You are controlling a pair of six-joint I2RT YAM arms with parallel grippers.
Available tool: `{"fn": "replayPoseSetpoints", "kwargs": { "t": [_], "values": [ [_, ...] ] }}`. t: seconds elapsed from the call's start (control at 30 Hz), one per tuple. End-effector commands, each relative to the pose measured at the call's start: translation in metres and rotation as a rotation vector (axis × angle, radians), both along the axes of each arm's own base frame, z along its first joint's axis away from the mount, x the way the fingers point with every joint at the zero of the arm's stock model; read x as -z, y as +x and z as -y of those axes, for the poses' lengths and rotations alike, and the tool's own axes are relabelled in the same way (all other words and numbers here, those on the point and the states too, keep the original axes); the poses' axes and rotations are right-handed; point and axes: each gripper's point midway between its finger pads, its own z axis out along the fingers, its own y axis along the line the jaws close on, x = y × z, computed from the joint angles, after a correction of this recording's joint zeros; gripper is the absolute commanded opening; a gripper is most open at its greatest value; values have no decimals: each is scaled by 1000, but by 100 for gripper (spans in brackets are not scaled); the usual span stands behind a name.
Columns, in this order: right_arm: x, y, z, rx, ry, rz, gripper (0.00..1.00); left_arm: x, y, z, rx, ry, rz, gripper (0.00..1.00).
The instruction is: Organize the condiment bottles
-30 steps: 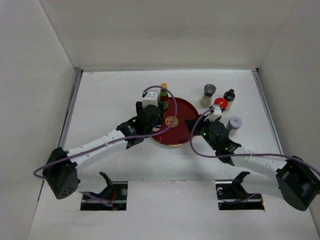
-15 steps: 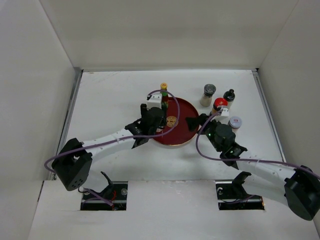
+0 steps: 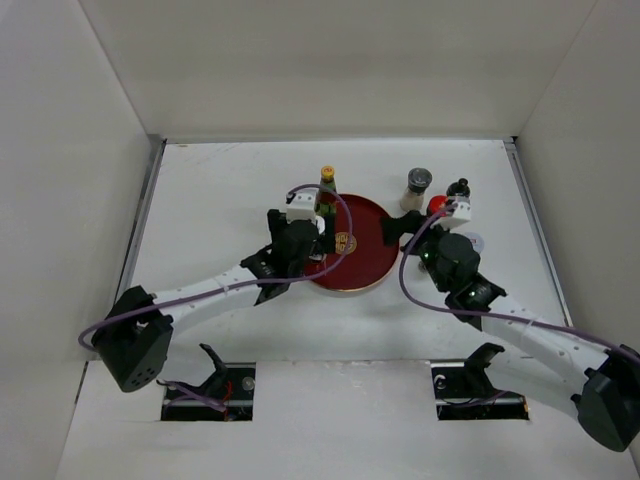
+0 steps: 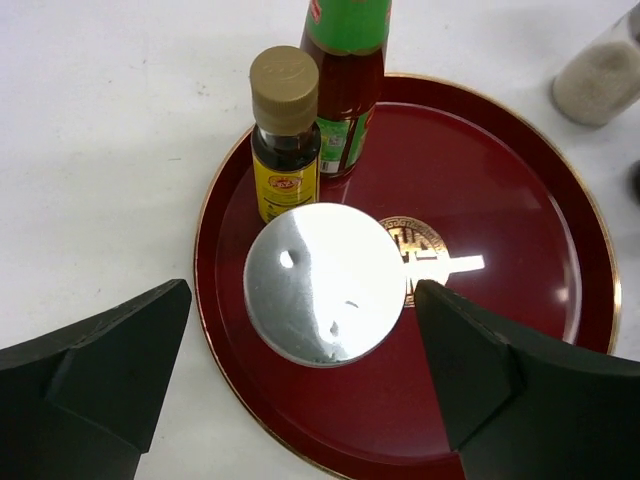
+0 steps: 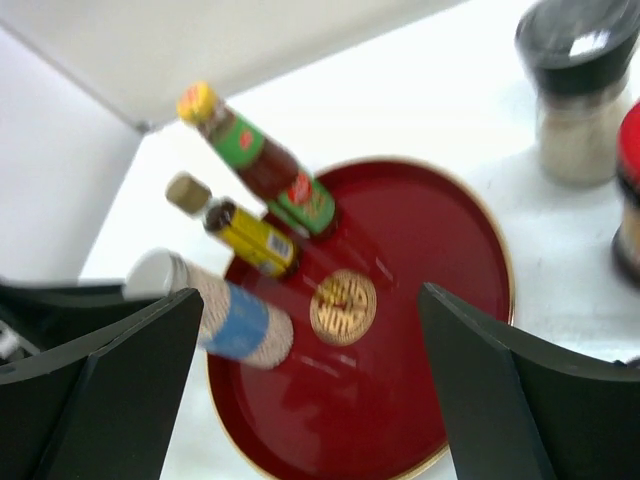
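One red-capped bottle (image 3: 436, 205) half behind right arm (image 3: 520, 325)

Green-labelled bottle (image 4: 346, 70) cropped at top of left wrist view; red-capped jar (image 5: 629, 165) blurred and clipped at right wrist view's edge.

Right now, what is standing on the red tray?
Three bottles stand on the red tray: a green-labelled sauce bottle, a small yellow-labelled bottle and a silver-capped jar. In the left wrist view, the jar's cap hides part of the gold emblem.
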Motion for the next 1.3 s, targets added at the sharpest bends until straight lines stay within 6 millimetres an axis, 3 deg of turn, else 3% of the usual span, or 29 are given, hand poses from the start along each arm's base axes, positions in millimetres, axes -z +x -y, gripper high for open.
{"fn": "replayPoseSetpoints", "kwargs": {
  "t": [0.0, 0.07, 0.13, 0.2, 0.27, 0.33, 0.4, 0.5, 0.53, 0.6, 0.7, 0.87, 1.0, 1.27],
  "values": [
    [-43, 12, 18, 82, -5, 56, 94, -47, 1, -5, -11, -128, 121, 100],
    [-50, 16, 28, 125, -19, 52, 90, -62, -5, -13, -16, -187, 168, 100],
    [-54, 20, 42, 186, -41, 39, 78, -79, -12, -24, -35, -274, 235, 100],
    [-55, 25, 60, 259, -76, 21, 47, -97, -24, -45, -74, -415, 336, 100],
    [-53, 29, 78, 325, -118, -5, 28, -105, -32, -71, -140, -503, 412, 100],
    [-49, 34, 95, 390, -162, -43, 24, -105, -36, -94, -209, -541, 449, 100],
    [-39, 40, 116, 464, -215, -95, 32, -94, -39, -112, -265, -546, 455, 100],
    [-16, 47, 146, 558, -285, -174, 79, -70, -39, -132, -323, -539, 438, 100],
    [-8, 51, 153, 572, -310, -201, 90, -60, -37, -138, -345, -536, 426, 100],
    [6, 59, 159, 571, -360, -259, 100, -44, -34, -146, -375, -545, 395, 100],
    [20, 72, 155, 532, -397, -319, 100, -22, -28, -147, -375, -595, 336, 100],
    [25, 89, 143, 474, -398, -337, 100, -1, -21, -146, -356, -643, 266, 100],
    [36, 98, 132, 423, -394, -356, 100, 0, -22, -146, -357, -650, 266, 100],
    [68, 108, 144, 449, -403, -423, 100, 8, -19, -144, -356, -638, 247, 100]
  ]
}}
